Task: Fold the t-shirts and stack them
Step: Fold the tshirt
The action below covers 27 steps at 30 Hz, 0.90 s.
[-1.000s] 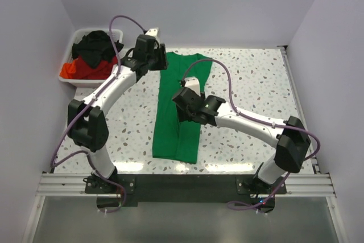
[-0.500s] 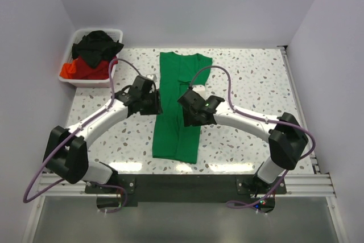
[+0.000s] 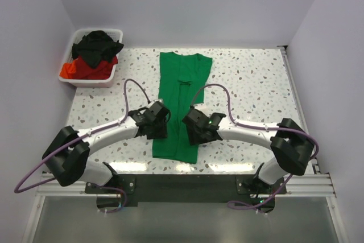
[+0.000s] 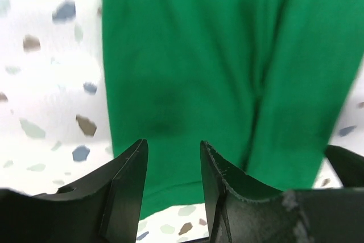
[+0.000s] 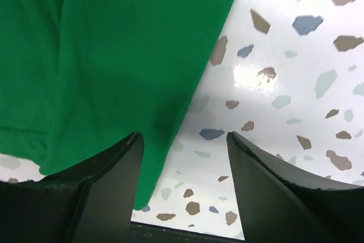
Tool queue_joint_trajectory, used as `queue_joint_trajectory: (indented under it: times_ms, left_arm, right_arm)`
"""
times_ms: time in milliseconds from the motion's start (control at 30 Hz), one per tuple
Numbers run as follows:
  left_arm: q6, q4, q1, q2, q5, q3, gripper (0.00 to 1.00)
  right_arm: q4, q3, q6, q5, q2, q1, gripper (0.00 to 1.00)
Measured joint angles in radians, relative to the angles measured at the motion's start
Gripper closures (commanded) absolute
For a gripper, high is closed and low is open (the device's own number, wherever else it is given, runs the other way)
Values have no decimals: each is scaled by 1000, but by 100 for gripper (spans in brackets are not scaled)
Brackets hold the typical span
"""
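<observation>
In the bin [image 3: 91,83] at the table's [image 3: 256,83] far-left corner, a black shirt [image 3: 99,44] hides most of a red shirt [image 3: 85,68]. Mid-table lies the green shirt [image 3: 183,78], folded lengthwise. The left fingers [image 4: 128,174] stand apart over its left edge, the right fingers [image 5: 114,163] apart over its right edge. In the top view the wrists hide both pairs of fingers.

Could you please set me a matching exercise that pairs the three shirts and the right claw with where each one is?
Things:
1. green shirt
2. black shirt
3. red shirt
4. right claw

Places:
a. low in the bin, partly covered
b. open, over the long strip's right edge
c. laid out as a long strip on the table
d. on top of the pile in the bin

Pairs: 1-c; 2-d; 3-a; 4-b
</observation>
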Motion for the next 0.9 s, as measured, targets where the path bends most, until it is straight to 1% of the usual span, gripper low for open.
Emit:
queue_joint_trajectory:
  times_ms: [133,267,467,633,767,900]
  left_arm:
    - [-61,-3,-48,-20,-10,-75,53]
    - [-82,3,-78,-54,-14,-84,54]
    - [-83,13,-111,-62,-26,-103,54]
    - [-105,18,-147,-73,-37,-172,54]
    - [-146,43,-174,-130,-61,-226,53]
    - [-187,60,-182,-166,-80,-259,53]
  right_arm:
    - [31,-62,5,-12,-42,34,36]
    - [48,-69,19,-11,-48,72,37]
    - [61,-68,51,-6,-19,148,37]
    - [58,-74,91,-3,12,199,37]
    - [61,-116,126,3,-3,215,38]
    - [60,-173,168,18,-63,216,38]
